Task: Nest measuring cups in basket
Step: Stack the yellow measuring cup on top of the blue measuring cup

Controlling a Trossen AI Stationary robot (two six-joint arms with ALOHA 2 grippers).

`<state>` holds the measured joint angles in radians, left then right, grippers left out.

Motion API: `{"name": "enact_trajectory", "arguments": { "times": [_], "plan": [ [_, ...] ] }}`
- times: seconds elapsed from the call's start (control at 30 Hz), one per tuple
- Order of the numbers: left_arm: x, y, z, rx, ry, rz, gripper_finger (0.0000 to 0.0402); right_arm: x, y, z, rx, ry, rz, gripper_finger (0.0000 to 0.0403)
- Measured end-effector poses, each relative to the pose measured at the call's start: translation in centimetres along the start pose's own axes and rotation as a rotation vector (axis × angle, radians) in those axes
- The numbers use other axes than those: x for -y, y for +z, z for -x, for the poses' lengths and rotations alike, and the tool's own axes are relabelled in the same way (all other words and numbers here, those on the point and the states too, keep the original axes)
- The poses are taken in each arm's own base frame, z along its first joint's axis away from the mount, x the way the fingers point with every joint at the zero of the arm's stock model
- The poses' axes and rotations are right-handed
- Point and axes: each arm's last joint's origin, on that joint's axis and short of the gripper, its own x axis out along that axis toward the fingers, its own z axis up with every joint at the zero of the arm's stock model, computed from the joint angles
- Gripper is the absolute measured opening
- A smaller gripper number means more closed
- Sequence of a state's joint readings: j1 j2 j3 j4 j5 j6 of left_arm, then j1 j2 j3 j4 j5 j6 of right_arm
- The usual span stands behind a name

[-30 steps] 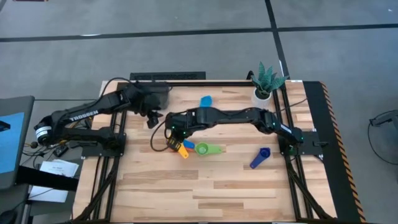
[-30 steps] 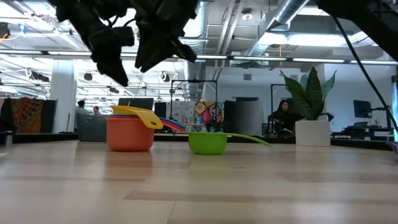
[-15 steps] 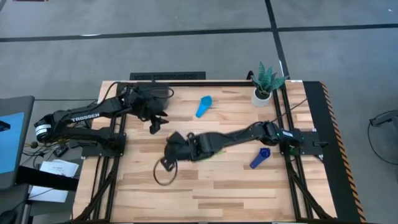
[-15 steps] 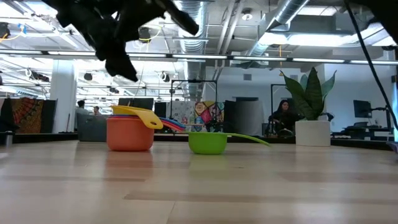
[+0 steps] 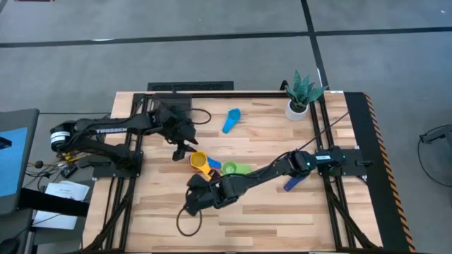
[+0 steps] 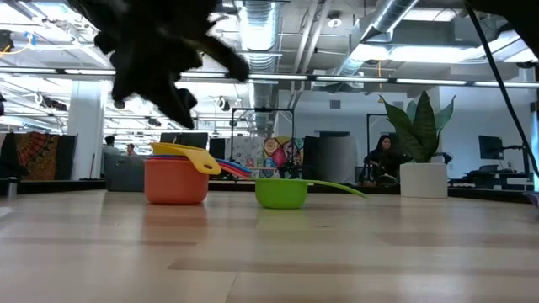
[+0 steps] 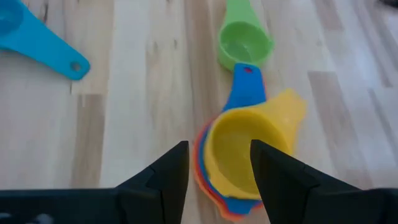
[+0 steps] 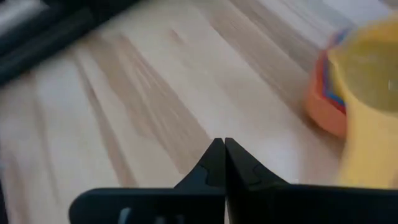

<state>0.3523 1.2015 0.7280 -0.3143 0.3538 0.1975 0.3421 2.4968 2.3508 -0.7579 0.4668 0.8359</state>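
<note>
A nested stack of measuring cups (image 5: 200, 164), yellow on top of blue, red and orange, stands mid-table; it also shows in the low view (image 6: 175, 181). Beside it stands a green cup (image 5: 229, 168). A light blue cup (image 5: 231, 120) lies farther back and a dark blue cup (image 5: 295, 180) lies to the right. My left gripper (image 5: 185, 148) hovers open just left of the stack; in its wrist view the yellow cup (image 7: 239, 152) shows beyond its spread fingers. My right gripper (image 5: 194, 201) is shut, nearer the front edge. The dark basket (image 5: 171, 106) sits at the far left, partly under my left arm.
A white plant pot (image 5: 297, 107) stands at the far right corner. A loose cable loop (image 5: 185, 222) hangs from my right arm over the near part of the table. Bare wood lies along the front edge (image 5: 282, 226).
My right gripper has swung from over the cup stack toward the table's near edge and sunk lower. My left gripper has come from the far left toward the stack, moving down and tipping. The cups have stayed where they were.
</note>
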Motion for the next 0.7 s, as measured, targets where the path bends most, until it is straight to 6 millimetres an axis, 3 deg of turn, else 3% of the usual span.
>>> {"name": "enact_trajectory", "arguments": {
  "times": [0.2, 0.7],
  "plan": [
    [-0.2, -0.4, -0.6, -0.038, 0.0, 0.014, 0.016, 0.7, -0.8, -1.9, -0.002, -0.065, 0.062, 0.0008],
    [-0.3, -0.3, -0.7, -0.033, 0.013, 0.009, 0.016, 2.9, -0.9, -2.4, -0.089, -0.212, 0.105, 0.0006]
  ]
}}
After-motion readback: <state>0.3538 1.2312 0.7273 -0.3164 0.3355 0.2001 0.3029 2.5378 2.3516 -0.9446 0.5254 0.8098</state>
